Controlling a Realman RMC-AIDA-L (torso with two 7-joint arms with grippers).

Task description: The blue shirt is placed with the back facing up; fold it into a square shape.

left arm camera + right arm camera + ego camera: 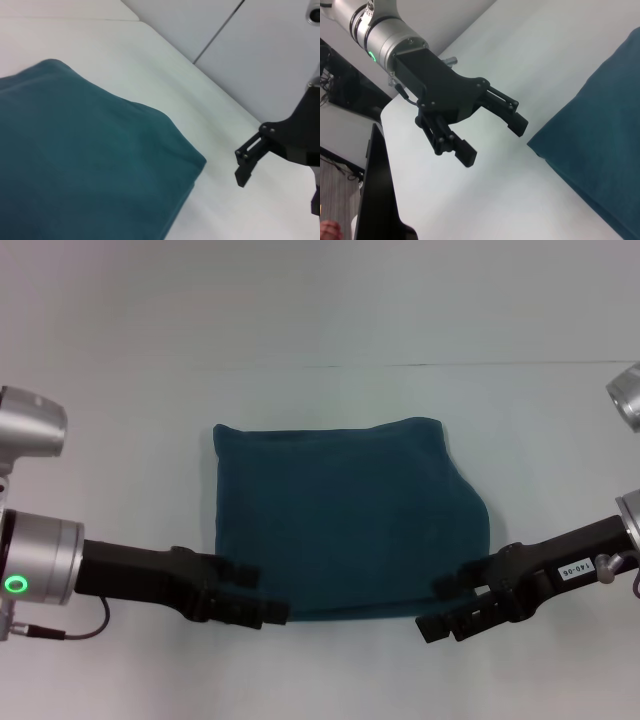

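Table: a broad white tabletop (330, 330) fills the head view, with a thin dark seam line (480, 364) crossing its far part; pale wall panels show behind it in the left wrist view.

Shirt: the large dark teal-blue cloth T-shirt (345, 520) lies flat at the middle of the table, already folded into a thick, roughly square pad. Plain cloth faces up; no lettering shows. Its far edge runs fairly straight, its right side bulges outward toward the near corner, and its near edge sits between the two grippers. The left wrist view shows a rounded folded corner (192, 162) resting on the white surface; the right wrist view shows another corner (540, 145) lying flat.

Left arm: a silver-jointed arm with a green ring light (16, 585) reaches in from the left edge.

Left gripper: the black two-fingered left gripper (262, 596) sits at the shirt's near left corner, fingers spread wide with nothing between them. The right wrist view shows it (496, 137) clear of the cloth, just beside the corner.

Right gripper: the black right gripper (438, 608) sits at the near right corner, fingers apart and empty, close to the hem. It does not touch the cloth. One finger (247, 160) shows in the left wrist view, apart from the shirt.
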